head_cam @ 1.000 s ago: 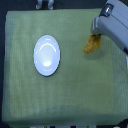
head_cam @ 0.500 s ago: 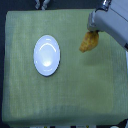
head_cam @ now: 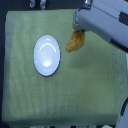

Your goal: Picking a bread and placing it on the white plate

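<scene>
Plate (head_cam: 47, 55) is seen lying flat on a green cloth (head_cam: 30, 100), left of centre, nothing on it. Bread (head_cam: 75, 41) is found to the plate's right and slightly above, apart from the rim, golden and tilted, its upper end tucked under the gripper (head_cam: 80, 31). Arm (head_cam: 107, 22) is seen reaching in from the upper right, beyond the plate. Fingers are hidden by the grey housing; the bread is clamped, not merely touched, as it has moved along with the gripper.
</scene>
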Available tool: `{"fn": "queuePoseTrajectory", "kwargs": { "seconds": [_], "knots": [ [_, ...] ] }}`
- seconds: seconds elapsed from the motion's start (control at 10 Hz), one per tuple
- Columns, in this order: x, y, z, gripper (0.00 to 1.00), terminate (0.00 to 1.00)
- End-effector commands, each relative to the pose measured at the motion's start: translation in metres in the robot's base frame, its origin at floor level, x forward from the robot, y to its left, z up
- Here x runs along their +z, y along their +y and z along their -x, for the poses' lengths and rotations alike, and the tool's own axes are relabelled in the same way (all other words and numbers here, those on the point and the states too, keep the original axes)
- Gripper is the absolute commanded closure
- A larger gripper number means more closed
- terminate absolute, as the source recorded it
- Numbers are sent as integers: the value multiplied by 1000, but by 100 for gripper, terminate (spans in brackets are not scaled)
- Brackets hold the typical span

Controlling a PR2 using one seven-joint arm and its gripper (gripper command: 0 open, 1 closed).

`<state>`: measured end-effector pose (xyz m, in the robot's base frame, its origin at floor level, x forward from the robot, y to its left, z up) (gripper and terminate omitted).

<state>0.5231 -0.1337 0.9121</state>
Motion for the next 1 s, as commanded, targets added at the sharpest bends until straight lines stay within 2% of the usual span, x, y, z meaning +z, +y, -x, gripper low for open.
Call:
{"fn": "queuePoseTrajectory", "kwargs": {
  "seconds": [0.0, 0.1, 0.5, 0.9],
  "knots": [
    [-19, 107, -2, 100, 0],
    [-27, 137, -5, 100, 0],
    [-41, 187, -7, 100, 0],
    [-60, 211, 11, 100, 0]
  ]
}}
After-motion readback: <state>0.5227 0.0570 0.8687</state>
